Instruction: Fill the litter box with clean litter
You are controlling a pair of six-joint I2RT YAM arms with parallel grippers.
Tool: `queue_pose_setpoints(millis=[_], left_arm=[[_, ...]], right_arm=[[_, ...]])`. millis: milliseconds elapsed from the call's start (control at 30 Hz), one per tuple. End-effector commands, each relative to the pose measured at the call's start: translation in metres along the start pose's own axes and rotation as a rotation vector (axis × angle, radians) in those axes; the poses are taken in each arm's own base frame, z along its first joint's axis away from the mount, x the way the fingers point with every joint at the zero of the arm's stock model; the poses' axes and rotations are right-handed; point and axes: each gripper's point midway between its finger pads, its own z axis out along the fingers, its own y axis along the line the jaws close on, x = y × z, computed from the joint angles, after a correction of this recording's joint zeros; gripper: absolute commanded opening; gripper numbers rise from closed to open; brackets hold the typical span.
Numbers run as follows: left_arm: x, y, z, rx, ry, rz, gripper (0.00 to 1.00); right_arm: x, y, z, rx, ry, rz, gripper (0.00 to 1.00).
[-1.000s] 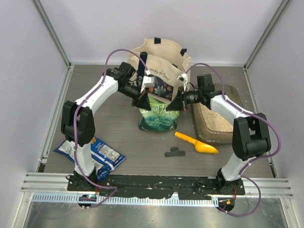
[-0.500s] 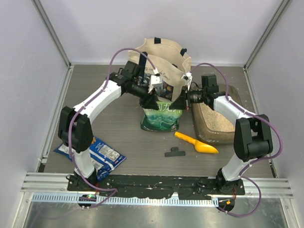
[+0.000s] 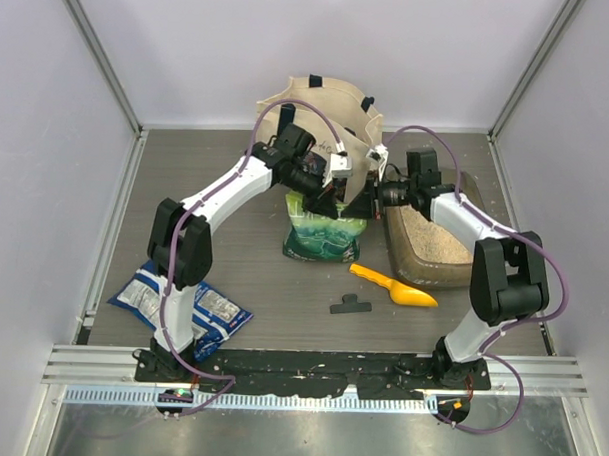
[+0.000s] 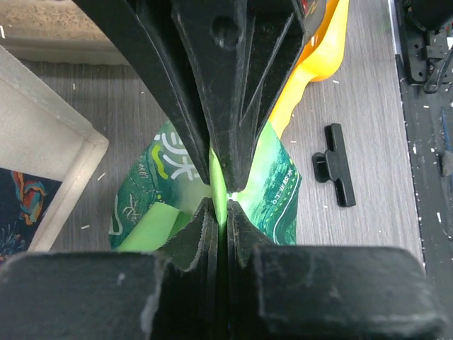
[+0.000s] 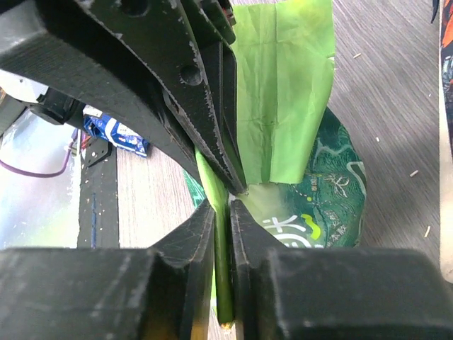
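Note:
The litter box [image 3: 451, 275] lies at the right of the table with pale beige clean litter [image 3: 424, 234] in it. A green-and-white pouch [image 3: 322, 237] stands upright left of it, in front of the cream tote bag [image 3: 318, 113]. My left gripper [image 3: 326, 197] is shut on the pouch's top edge [image 4: 221, 195]. My right gripper [image 3: 362, 198] is shut on the same green edge [image 5: 221, 212] from the other side. The two grippers face each other, almost touching. Litter [image 4: 42, 18] shows at the top left of the left wrist view.
A yellow scoop [image 3: 394, 287] and a black clip [image 3: 350, 306] lie in front of the pouch. A blue snack bag [image 3: 187, 304] lies at the near left. The scoop [image 4: 311, 71] and clip [image 4: 335, 164] also show in the left wrist view.
My left gripper has moved right along the pouch's top edge towards my right gripper. The pouch top has narrowed between them. The right gripper has barely shifted.

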Motion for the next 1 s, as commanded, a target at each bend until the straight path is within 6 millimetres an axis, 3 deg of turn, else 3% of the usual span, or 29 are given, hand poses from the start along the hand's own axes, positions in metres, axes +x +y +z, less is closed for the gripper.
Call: queue_pose_setpoints(millis=[0,100,167,433,467,567,600,767,967], left_arm=[[-0.009,0.014,-0.005,-0.035,-0.033,-0.034,0.04],[-0.01,0.015,-0.011,-0.048,-0.065,-0.124,0.01],[-0.009,0.013,-0.012,-0.045,-0.066,-0.155,0.01],[-0.019,0.02,-0.008,-0.05,-0.11,-0.217,0.01],[-0.021,0.019,-0.008,-0.043,-0.114,-0.22,0.02],[-0.026,0.017,-0.005,-0.015,-0.13,-0.219,0.28],[-0.028,0.017,-0.003,-0.008,-0.135,-0.214,0.3],[-0.041,0.005,0.017,0.06,-0.151,-0.168,0.31],[-0.047,0.013,0.032,0.042,-0.159,-0.117,0.27]], right_arm=[[-0.029,0.019,-0.026,-0.03,-0.06,-0.075,0.3],[-0.028,0.018,-0.036,-0.009,-0.062,-0.115,0.38],[-0.024,0.018,-0.038,-0.005,-0.051,-0.135,0.38],[-0.016,0.015,-0.035,-0.014,-0.033,-0.141,0.2],[-0.016,0.015,-0.034,-0.016,-0.033,-0.14,0.16],[-0.015,0.013,-0.035,-0.01,-0.032,-0.156,0.11],[-0.016,0.013,-0.035,-0.009,-0.032,-0.159,0.1],[-0.014,0.012,-0.034,-0.01,-0.029,-0.143,0.08],[-0.013,0.009,-0.033,0.001,-0.024,-0.131,0.07]])
